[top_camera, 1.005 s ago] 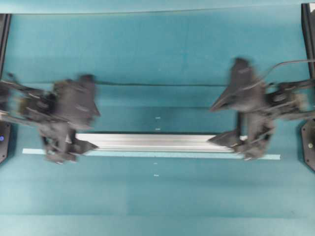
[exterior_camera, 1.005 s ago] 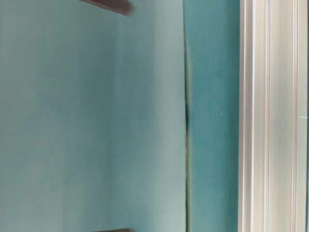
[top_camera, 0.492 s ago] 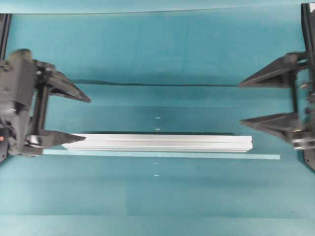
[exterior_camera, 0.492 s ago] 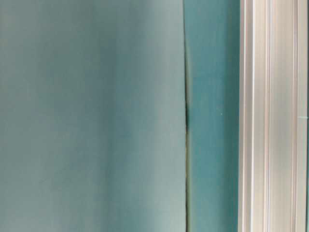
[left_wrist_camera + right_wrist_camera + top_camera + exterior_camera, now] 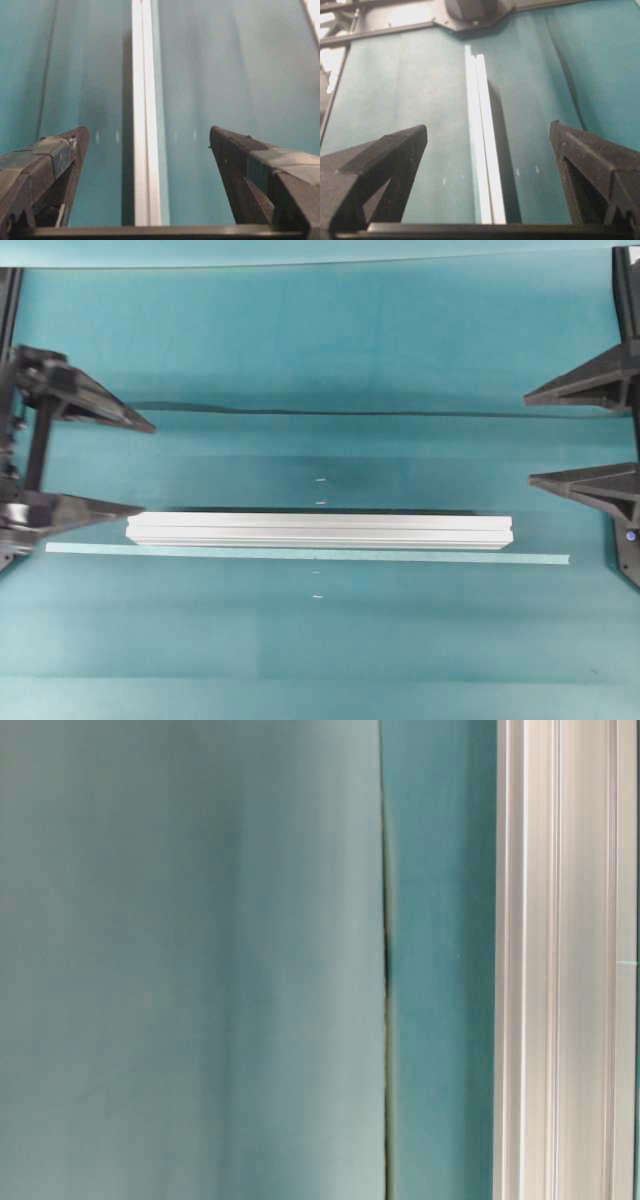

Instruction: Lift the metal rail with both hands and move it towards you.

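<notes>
The metal rail (image 5: 319,530) lies flat across the middle of the teal worktop (image 5: 320,340) in the overhead view, its lower edge just beside a thin pale-green tape strip (image 5: 540,559) that runs past both of its ends. At the left edge of the frame the left gripper (image 5: 148,468) has its jaws spread wide and released, the lower fingertip near the rail's left end but not touching it. At the right edge the right gripper (image 5: 527,438) is likewise spread and grasping nothing, apart from the rail's right end.
</notes>
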Available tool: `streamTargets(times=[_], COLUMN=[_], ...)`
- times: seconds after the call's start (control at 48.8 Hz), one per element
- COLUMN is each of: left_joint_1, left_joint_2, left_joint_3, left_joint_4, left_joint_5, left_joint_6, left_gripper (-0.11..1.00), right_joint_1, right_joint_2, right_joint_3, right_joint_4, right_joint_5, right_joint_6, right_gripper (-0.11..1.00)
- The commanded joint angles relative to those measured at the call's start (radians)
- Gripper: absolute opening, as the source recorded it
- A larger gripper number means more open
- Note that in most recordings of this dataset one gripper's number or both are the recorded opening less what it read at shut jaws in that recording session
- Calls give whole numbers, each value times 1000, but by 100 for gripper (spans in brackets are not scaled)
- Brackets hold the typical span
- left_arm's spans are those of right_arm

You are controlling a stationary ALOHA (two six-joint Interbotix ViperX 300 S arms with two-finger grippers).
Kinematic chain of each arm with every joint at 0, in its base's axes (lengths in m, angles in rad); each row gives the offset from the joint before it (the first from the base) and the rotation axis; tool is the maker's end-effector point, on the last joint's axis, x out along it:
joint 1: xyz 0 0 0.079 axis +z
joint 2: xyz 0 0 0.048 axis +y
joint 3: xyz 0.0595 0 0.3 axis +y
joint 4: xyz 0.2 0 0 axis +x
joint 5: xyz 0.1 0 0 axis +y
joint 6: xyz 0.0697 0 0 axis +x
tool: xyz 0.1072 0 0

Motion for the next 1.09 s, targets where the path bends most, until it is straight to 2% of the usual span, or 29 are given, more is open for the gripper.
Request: streamTargets(times=[0.0,0.246,0.533,1.066], left_joint_1=[0,2,2,2], left_joint_2=[-28,-97,-140,-149], left_joint_3=[2,32,54,80], left_joint_4=[0,0,0,0], left_joint_5=[-31,-58,-117,-118], left_joint_6=[-2,-3,-3,-5], left_gripper=[97,97,97,97], right_joint_1=[-3,-3,-3,-11], right_joint_2=[-17,-71,-86,-120], right_joint_3=[2,35,61,75], right_joint_4=[-2,-2,-2,0], right_joint_5=[-37,-104,-106,-103], right_joint_6=[-2,-2,3,6], right_gripper=[99,99,99,99])
